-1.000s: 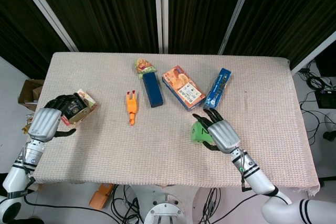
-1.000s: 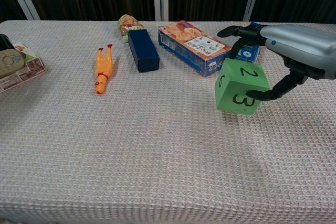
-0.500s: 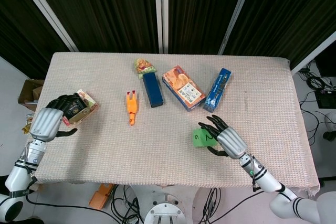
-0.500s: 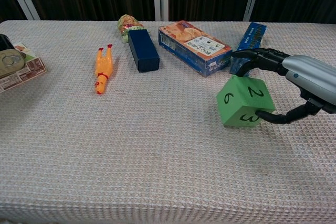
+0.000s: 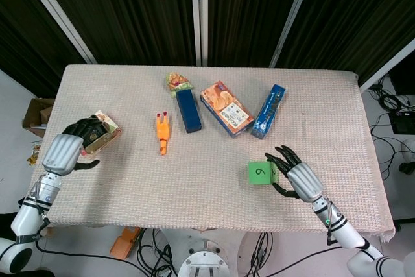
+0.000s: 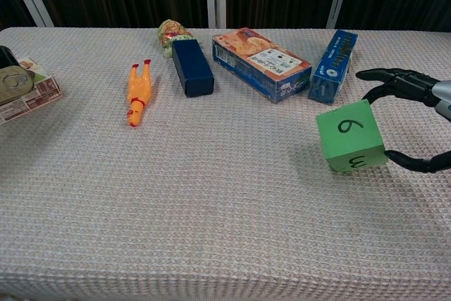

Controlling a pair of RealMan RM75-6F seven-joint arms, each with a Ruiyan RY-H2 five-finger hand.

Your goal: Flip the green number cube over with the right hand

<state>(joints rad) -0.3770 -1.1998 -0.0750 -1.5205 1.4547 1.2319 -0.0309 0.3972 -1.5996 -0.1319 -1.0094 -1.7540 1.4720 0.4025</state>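
Green foam number cube held tilted just above woven tabletop, 6 up, near front right. Right hand just beside it, fingers spread, holding it by the fingertips. Flip looks under way; best to set it down flat before drawing away.

Bright colours on a pale woven cloth, black drapes behind

Green number cube with black digits at right of the chest view; silver-backed, black-fingered right hand and left hand. Upper centre: orange rubber chicken with red tips, navy box, orange-and-blue snack box, blue box. Beige waffle-textured tablecloth.
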